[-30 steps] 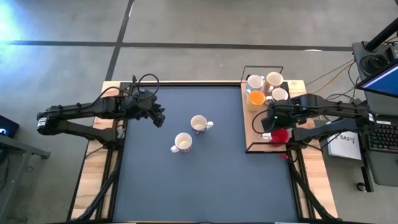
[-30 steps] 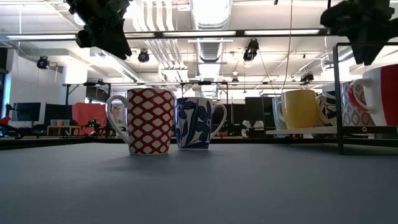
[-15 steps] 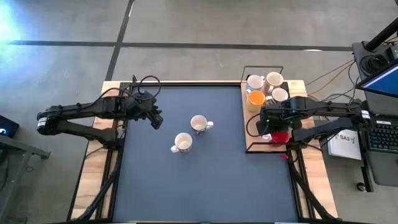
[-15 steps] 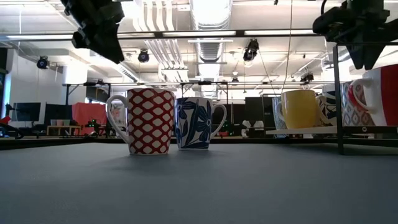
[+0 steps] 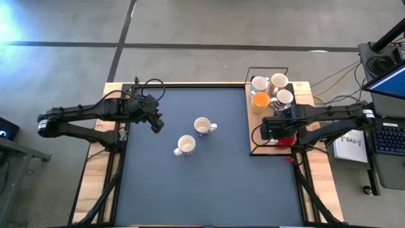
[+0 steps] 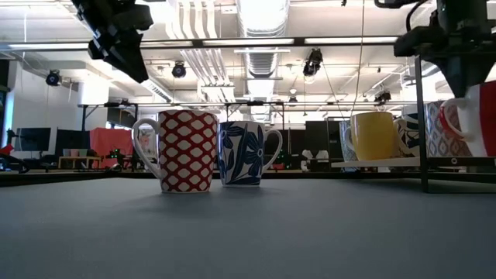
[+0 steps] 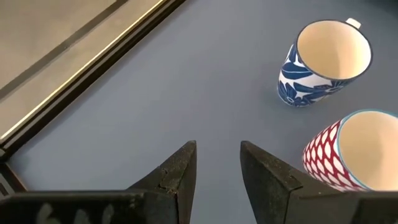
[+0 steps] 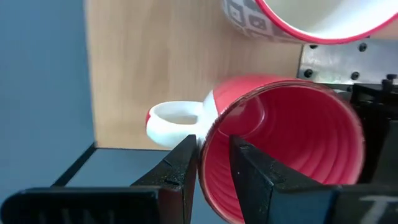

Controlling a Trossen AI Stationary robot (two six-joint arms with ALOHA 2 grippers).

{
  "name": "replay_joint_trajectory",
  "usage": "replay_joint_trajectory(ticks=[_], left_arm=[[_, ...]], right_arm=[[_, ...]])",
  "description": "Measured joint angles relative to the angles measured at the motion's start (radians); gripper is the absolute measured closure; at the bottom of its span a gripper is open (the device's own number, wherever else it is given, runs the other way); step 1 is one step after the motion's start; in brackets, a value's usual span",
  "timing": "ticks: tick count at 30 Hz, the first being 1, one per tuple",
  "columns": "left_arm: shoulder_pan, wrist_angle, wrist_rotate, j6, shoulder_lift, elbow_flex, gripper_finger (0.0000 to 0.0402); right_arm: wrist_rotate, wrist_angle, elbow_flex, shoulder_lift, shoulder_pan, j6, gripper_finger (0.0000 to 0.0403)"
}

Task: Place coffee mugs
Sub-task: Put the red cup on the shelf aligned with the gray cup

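Writing: none readable.
Red mug (image 8: 286,130): upright, white handle toward the mat.
Right gripper (image 8: 213,163): narrowly parted, astride its rim.
Left gripper (image 7: 217,168): slightly parted, empty.

Two mugs (image 5: 194,135) are set on the mat (image 5: 158,183) beside the left gripper (image 5: 155,124); one mug (image 8: 283,143) is straddled by the right gripper (image 8: 211,165).

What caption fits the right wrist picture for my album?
Right pincer straddling the rim of the red mug on the wooden tray.

Room around the table (image 5: 209,183)

Grey floor (image 5: 190,22) lay beyond the table; a desk with keyboard (image 5: 387,136) stood beside it. Ceiling ducts (image 6: 260,19) and strip lights (image 6: 225,42) hung above.
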Motion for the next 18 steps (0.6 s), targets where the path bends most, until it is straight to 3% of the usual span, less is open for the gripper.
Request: replay_joint_trajectory(ticks=[18], left_arm=[[0.000, -0.004, 0.000, 0.055, 0.000, 0.000, 0.0295]], right_arm=[[-0.003, 0.003, -0.014, 0.017, 0.001, -0.028, 0.0363]])
